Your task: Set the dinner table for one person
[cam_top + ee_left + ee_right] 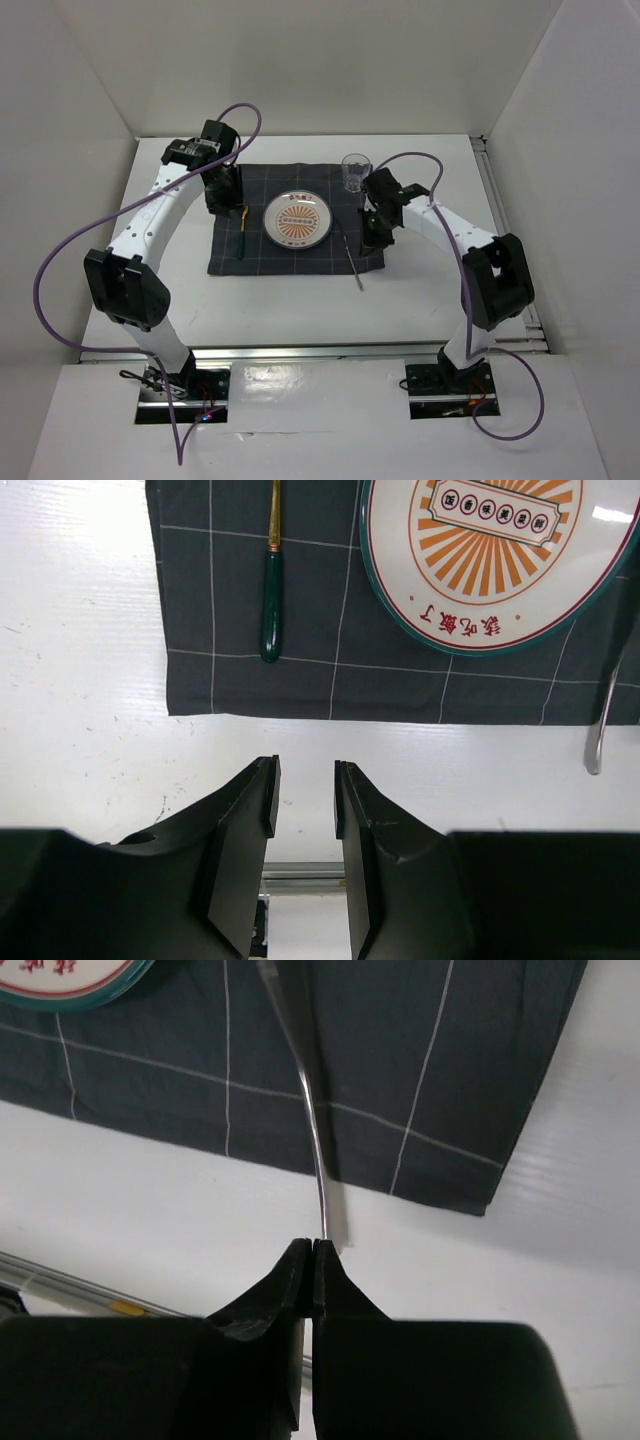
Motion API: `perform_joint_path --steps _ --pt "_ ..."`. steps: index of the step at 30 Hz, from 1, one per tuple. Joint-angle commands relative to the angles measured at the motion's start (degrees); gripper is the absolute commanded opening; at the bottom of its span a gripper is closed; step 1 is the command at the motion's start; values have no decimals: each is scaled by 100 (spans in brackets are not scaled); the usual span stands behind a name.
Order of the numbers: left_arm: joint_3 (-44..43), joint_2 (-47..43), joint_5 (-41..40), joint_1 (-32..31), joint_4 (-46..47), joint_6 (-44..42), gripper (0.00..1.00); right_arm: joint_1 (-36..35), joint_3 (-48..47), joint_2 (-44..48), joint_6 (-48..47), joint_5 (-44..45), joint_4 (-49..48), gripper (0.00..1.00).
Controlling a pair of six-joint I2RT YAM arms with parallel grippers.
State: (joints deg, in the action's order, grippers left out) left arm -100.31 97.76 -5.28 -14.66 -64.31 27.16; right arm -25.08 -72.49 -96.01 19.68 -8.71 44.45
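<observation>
The white dinner table (300,312) carries a dark grey checked placemat (262,256). A round plate (297,220) with an orange sunburst pattern sits in the mat's middle. A green-handled gold utensil (241,230) lies left of the plate. A silver utensil (353,260) lies right of it, its end over the mat's near edge. My left gripper (225,192) hovers over the mat's far left corner; in the left wrist view it (305,770) is open and empty. My right gripper (378,228) is above the mat's right side; its jaws (313,1245) are shut just above the silver utensil's (305,1090) end.
A clear drinking glass (355,172) stands at the mat's far right corner, close to my right arm. White walls enclose the table on three sides. A metal rail (300,350) runs along the near edge.
</observation>
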Motion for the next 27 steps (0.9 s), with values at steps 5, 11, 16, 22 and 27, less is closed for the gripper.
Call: perform_joint_path --steps 5,11,16,22,27 --pt "20 -327 -184 -2 -55 -26 46 38 -547 -489 141 54 -454 2" --pt "73 -433 -290 -2 -55 -26 46 -137 -575 -639 11 220 -446 13" --pt "144 -485 -342 -2 -55 -26 46 -585 -345 -586 -228 554 -577 40" --pt "258 -485 -342 -2 -55 -26 46 -788 -406 -954 -228 906 -525 44" --pt "372 -485 -290 -2 -2 -26 46 -841 -406 -1148 -228 1090 -525 48"
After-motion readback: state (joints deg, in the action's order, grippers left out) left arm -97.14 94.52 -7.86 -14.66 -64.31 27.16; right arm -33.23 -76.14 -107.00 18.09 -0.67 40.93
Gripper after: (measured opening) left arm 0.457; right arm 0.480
